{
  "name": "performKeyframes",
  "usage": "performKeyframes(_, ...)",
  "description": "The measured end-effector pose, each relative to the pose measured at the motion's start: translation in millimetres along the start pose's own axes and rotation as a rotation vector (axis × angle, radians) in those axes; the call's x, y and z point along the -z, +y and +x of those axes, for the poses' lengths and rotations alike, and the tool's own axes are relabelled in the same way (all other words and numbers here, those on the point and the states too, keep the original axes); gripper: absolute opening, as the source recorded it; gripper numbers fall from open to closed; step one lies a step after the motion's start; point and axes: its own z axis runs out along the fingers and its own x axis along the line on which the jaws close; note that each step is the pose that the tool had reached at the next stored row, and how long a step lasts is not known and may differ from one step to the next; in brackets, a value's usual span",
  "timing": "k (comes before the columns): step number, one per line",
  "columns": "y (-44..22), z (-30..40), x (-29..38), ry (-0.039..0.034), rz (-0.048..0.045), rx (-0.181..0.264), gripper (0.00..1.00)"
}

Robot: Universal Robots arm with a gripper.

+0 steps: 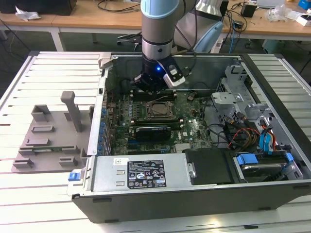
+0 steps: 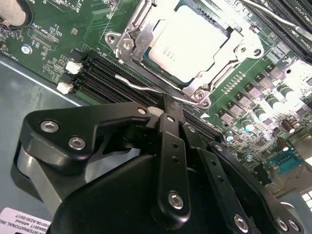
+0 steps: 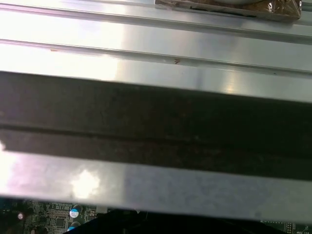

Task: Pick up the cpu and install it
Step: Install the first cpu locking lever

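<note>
- So the cpu (image 2: 187, 46) is sitting flat in the socket frame (image 2: 146, 29) on the motherboard (image 2: 48, 29), silvery top facing up, metal bracket edges round all four sides of it
- gripper (image 2: 165, 114) in the second wrist view looks closed, black fingers (image 2: 170, 146) pinched together with nothing between them, tips right by the thin wire lever (image 2: 141, 87) at the socket's edge, can't tell if they actually touch it
- in the exterior view the gripper (image 1: 151, 90) hangs inside the open pc case (image 1: 194, 194), just past the far edge of the socket (image 1: 156, 110), over the row of ram slots (image 1: 146, 94)
- room's tight on that side: case wall close behind the arm, black ram slots (image 2: 117, 78) running right along the socket edge
- more open space toward the exterior view's right, though the drive cage (image 1: 233, 92) and a tangle of cables (image 1: 243, 136) take up that end
- grey plastic tray (image 1: 48, 136) sits on the slatted table (image 1: 48, 68) outside the case, on the exterior view's left, well apart from the arm
- first wrist view is mostly a dark case edge (image 3: 156, 122) and shiny metal slats (image 3: 156, 44), with a sliver of green board (image 3: 53, 214) at one corner
</note>
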Motion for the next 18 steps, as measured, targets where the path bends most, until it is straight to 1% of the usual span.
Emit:
performKeyframes(6,-0.6,-4.1,-1.7,0.0007,0.0001,0.0,0.11)
performKeyframes(9,-1.1,-8.7,-2.3,0.0013,0.0,0.0,0.11)
performKeyframes(13,-2.4,-20.6,-3.9,0.0037,-0.0002,0.0,0.11)
performKeyframes(15,-2.9,-24.6,-5.3,0.0052,-0.0002,-0.001,0.11)
performKeyframes(18,-3.3,-27.5,-6.7,0.0062,0.0003,0.0,0.11)
